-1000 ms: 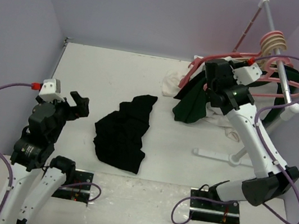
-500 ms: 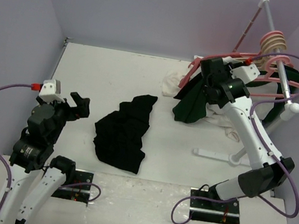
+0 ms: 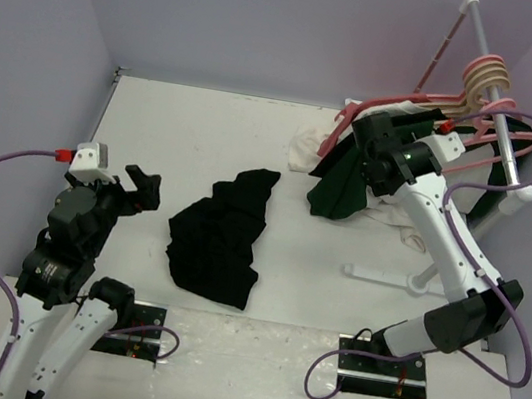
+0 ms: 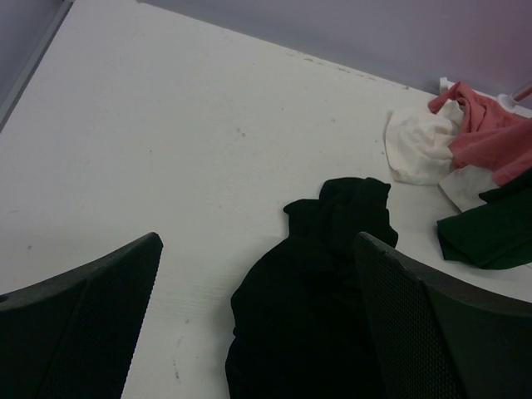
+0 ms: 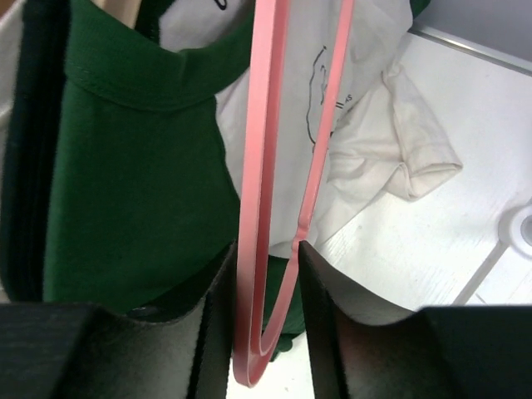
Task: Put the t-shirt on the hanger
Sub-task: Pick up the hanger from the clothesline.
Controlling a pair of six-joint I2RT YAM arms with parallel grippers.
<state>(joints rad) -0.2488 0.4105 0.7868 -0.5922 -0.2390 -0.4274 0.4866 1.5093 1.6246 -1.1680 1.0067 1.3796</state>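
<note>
1. We are seeing the t-shirt [image 3: 219, 243] lying crumpled in a dark heap on the table [image 3: 185, 136]. It is sitting left of the middle and toward the near edge, and neither arm is touching it.
2. The left gripper [image 4: 258, 241] is hanging over the left side of the table, just to the left of the t-shirt. Its claw is spread wide and nothing is sitting between the fingers. In the left wrist view the black cloth is showing on the table beyond the gap.
3. The right gripper [image 5: 266, 258] is reaching into the far right corner, in among the clothes on the rack [image 3: 504, 136]. Its claw is pinching the hanger [image 5: 259, 166]. The narrow looped end of the pink plastic is sitting between the two fingers [image 5: 208, 316], and each finger is pressing against one pink bar.
4. From the claw, the hanger's bars are running up toward the rack's sloping rail. The hanger is staying well apart from the t-shirt, which is lying to its left and nearer to us.
5. A dark green shirt [image 5: 125, 191] is draping just beside the gripped hanger, on its left in the right wrist view.
6. A white cloth [image 4: 420, 145] is lying on the far part of the table, just left of the green shirt.
7. Cream hangers [image 3: 487, 73] are bunching high on the rail, above the right gripper.
</note>
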